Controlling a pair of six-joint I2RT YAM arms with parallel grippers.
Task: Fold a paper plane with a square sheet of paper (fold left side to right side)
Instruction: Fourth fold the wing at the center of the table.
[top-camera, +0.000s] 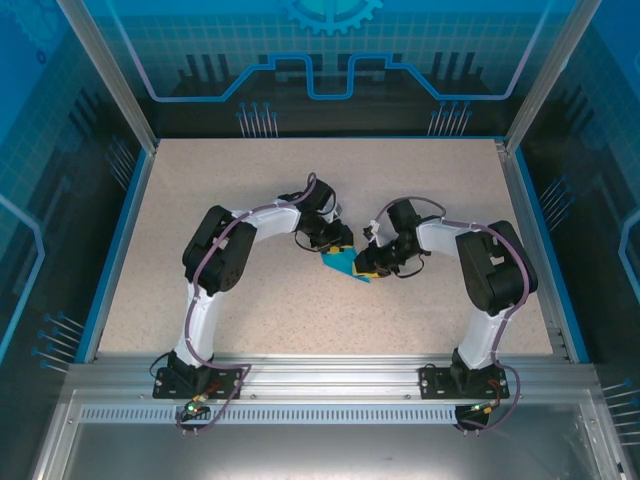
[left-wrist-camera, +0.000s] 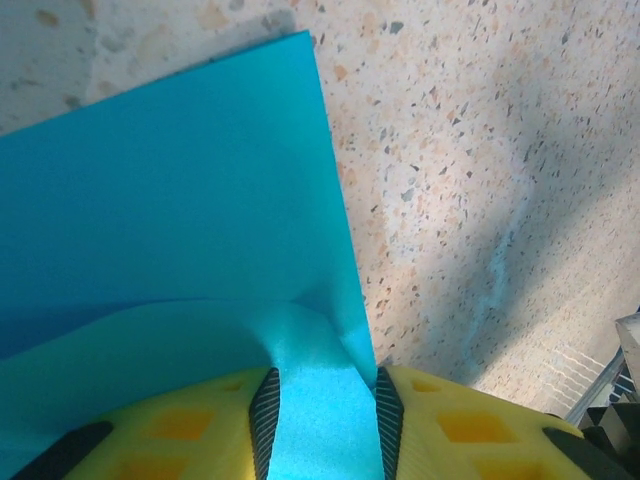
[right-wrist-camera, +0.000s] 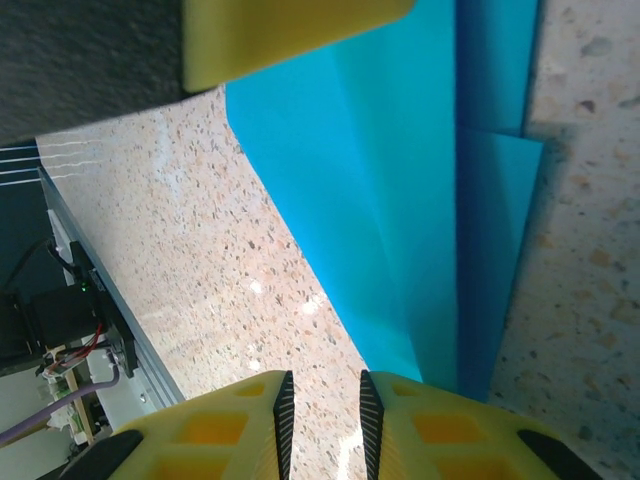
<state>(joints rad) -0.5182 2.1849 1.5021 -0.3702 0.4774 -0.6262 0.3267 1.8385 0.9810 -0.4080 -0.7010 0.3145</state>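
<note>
Tearing is what we are risking: our left pincer (left-wrist-camera: 322, 420) is pinching the thin teal-blue paper sheet (left-wrist-camera: 170, 200), while our right pincer (right-wrist-camera: 322, 425) is closing narrowly on nothing over the speckled bench (right-wrist-camera: 200, 250).

Bright, even light across the overhead view, the speckled bench (top-camera: 300, 300) crisp, the blue side panels dimmer. On the left wrist view a broad soft shadow slants over the bench at right, and the paper (left-wrist-camera: 170, 210) glows a saturated teal. Right wrist view: small glints of glare on the bench, yellow plastic up close soft and blurred.
</note>
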